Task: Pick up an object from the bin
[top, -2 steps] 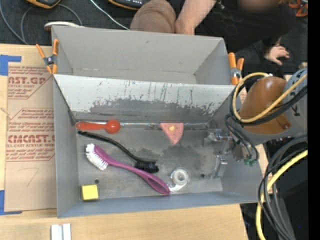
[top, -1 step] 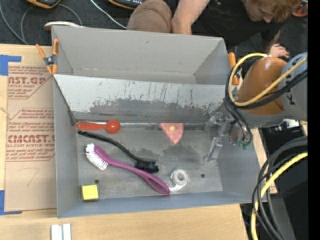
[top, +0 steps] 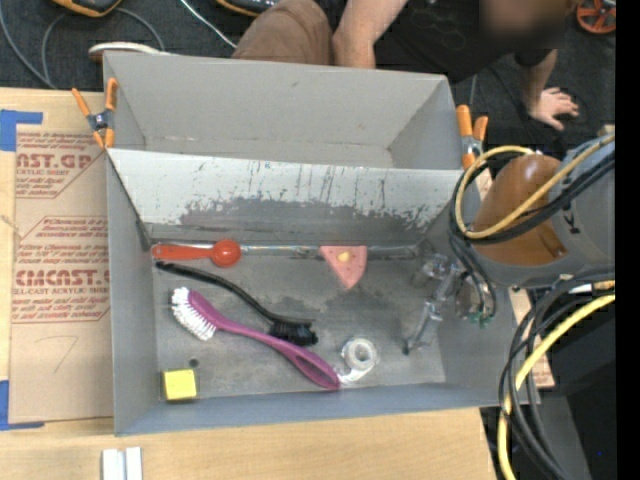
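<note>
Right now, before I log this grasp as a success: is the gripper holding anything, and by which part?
Nothing is held. The gripper hangs over bare floor at the right of the bin, apart from the white tape roll.

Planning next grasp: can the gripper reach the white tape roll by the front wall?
Likely yes: bare floor lies between the gripper and the white ring-shaped tape roll, though the handle of the pink plastic brush lies against it.

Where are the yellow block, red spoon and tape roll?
yellow block (top: 180,385): camera view, top face.
red spoon (top: 192,253): camera view, mid-handle.
tape roll (top: 347,353): camera view, left side of ring.
</note>
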Tool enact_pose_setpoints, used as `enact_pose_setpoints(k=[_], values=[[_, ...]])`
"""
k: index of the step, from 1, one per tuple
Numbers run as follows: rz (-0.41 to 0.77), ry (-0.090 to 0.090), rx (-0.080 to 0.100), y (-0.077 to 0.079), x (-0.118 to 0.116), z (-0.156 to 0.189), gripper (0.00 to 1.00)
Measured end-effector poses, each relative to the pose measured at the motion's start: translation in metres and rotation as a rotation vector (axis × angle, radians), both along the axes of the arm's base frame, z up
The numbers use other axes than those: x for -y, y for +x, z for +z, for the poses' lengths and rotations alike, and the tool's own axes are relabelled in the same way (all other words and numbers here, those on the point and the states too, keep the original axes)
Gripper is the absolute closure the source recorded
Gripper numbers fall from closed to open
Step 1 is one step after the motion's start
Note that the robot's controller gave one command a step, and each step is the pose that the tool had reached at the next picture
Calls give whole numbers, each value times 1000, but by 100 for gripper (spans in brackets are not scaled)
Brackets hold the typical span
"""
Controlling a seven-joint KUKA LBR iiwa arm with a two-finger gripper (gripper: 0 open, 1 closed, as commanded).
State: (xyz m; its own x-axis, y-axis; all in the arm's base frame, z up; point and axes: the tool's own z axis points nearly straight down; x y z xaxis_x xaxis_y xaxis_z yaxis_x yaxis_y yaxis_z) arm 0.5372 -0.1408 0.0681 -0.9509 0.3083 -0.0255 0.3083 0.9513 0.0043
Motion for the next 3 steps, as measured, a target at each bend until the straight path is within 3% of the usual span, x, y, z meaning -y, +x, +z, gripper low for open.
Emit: enact_pose_setpoints(k=[1,2,3], values=[[82,-7,27,31,7,45,0],[82,-6,23,29,6,43,0],[83,-8,28,17,8,90,0]])
